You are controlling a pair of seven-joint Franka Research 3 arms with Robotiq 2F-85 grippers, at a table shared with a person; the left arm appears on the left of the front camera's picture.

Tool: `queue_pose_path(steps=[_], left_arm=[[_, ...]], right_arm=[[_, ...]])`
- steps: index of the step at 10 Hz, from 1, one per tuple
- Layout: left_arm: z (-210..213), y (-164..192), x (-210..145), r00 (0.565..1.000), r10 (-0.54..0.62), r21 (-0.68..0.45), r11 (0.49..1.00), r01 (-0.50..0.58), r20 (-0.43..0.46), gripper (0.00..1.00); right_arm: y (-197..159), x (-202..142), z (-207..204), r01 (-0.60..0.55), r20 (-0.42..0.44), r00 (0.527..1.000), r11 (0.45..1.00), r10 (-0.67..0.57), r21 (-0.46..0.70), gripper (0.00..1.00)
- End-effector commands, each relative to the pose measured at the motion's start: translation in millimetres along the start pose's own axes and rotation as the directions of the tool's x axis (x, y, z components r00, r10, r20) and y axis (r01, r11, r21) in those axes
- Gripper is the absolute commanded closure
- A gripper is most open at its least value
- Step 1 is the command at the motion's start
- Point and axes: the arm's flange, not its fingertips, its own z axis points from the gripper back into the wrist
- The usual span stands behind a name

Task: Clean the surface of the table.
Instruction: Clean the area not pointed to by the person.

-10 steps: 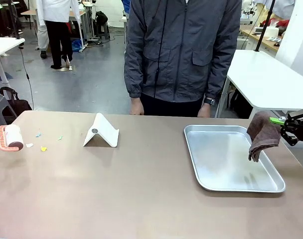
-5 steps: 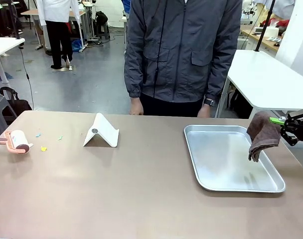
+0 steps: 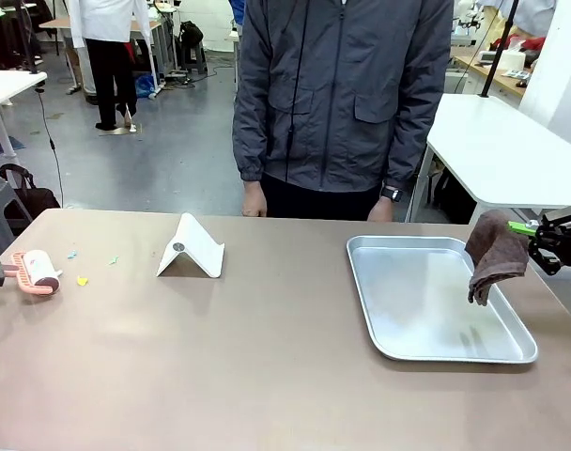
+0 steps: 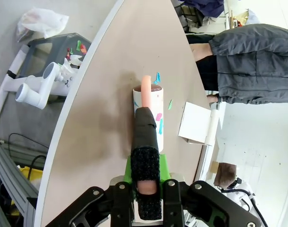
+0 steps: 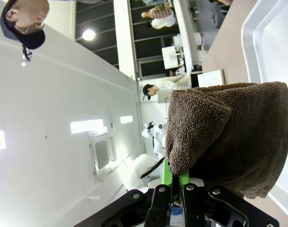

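Table open mid-span, left fingers clamping lint roller at left edge, right fingers gripping cloth over tray

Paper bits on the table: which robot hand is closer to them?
Left. The left gripper holds the lint roller right beside the paper bits; the right gripper holds a brown cloth over the tray, far off.

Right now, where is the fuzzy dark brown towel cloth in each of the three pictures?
Front view: the dark brown terry cloth hangs at the right edge, over the right side of the shallow silver metal tray, pinched by the right gripper.
Left wrist view: small and far off, lower right.
Right wrist view: big, centre-right.
Shared landmark: the white folded plastic stand.
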Motion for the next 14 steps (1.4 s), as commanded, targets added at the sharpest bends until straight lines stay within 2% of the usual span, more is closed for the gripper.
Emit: queue_pose_path(steps=[1,7,14], left_arm=[[-12.5,1.0,-2.9,0.999,0.032,0.057,0.998,-0.032,-0.004,0.78],[-67.9,-18.2,-0.6,0.998,-0.009,0.148,0.989,0.019,-0.066,0.78],[-148.6,-63.1,7.6,0.975,-0.083,0.192,0.974,0.123,-0.205,0.78]], right_arm=[[2.7,1.1,-1.3,-0.006,-0.003,1.0,1.0,0.006,0.005,0.94],[2.7,1.1,-1.3,-0.006,-0.003,1.0,1.0,0.006,0.005,0.94],[2.7,1.1,-1.3,-0.006,-0.003,1.0,1.0,0.006,0.005,0.94]])
